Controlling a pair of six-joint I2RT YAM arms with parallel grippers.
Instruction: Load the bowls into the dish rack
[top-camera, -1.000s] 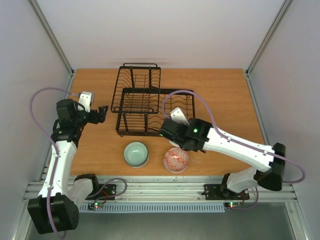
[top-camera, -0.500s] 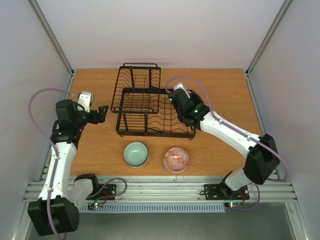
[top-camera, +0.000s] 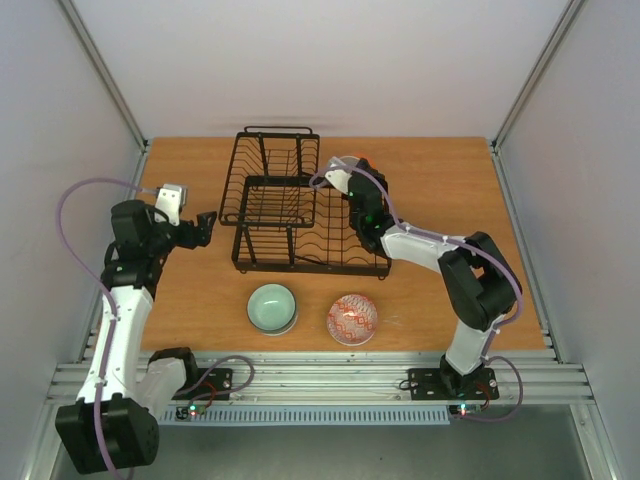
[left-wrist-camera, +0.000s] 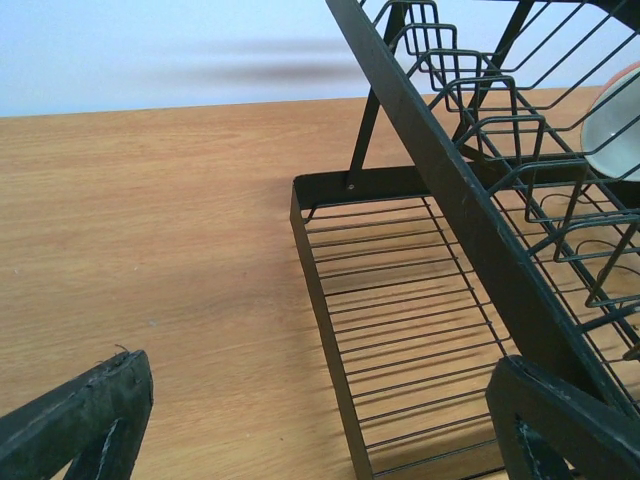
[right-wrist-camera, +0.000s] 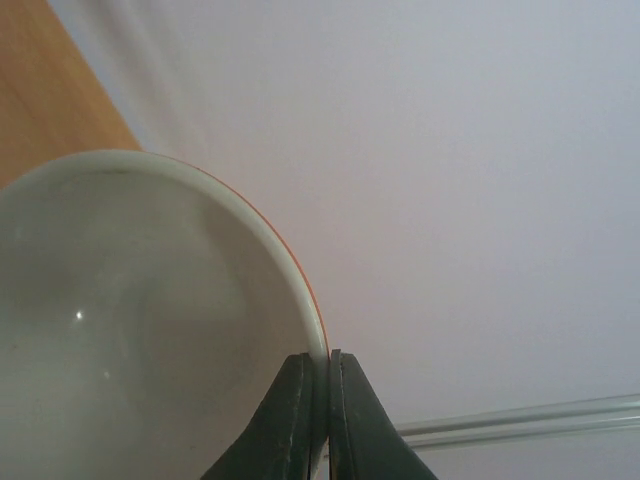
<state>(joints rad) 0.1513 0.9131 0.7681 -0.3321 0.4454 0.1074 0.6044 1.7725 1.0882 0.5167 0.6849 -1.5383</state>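
Note:
The black wire dish rack stands at the table's middle back, with its smaller basket section raised over its left half. My right gripper is shut on the rim of a cream bowl with an orange outer edge and holds it over the rack's right half. That bowl also shows through the tines in the left wrist view. A celadon green bowl and a red-patterned bowl sit on the table in front of the rack. My left gripper is open and empty, left of the rack.
The rack's lower wire shelf lies right in front of my left gripper. Metal frame posts and pale walls close in the wooden table on three sides. A purple cable loops over the rack from my right arm.
My right arm has swung from the table's front, near the patterned bowl, back and up over the rack with the cream bowl in it. The left arm has not moved.

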